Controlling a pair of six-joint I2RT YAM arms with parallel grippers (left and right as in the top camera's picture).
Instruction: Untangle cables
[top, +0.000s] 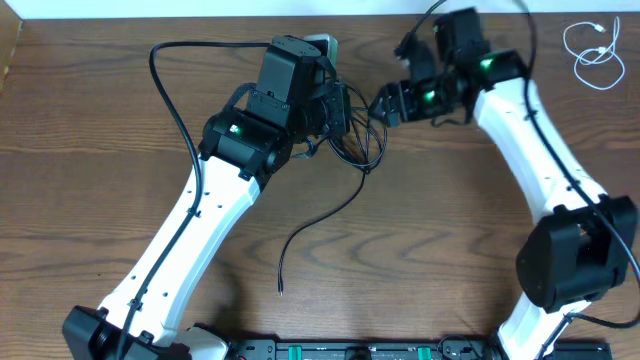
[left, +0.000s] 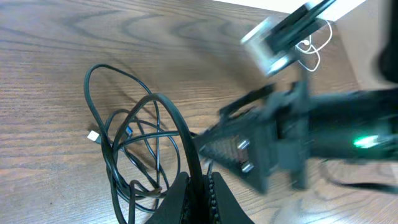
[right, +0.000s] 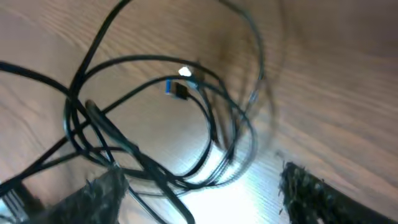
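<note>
Finding: the white cable (top: 597, 53) lies alone in the upper right of the overhead view, well apart from the rest; I judge that separation done. The black cables are a knot of crossed loops at upper centre, not yet undone, one tail trailing toward lower centre. My left gripper (left: 198, 186) is clamped on one black strand. My right gripper (right: 199, 186) hangs over the loops, jaws apart, holding nothing

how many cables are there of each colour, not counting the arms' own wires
black cables: at least 2, as far as their tangled loops let me tell
white cable: 1
total: at least 3
</note>
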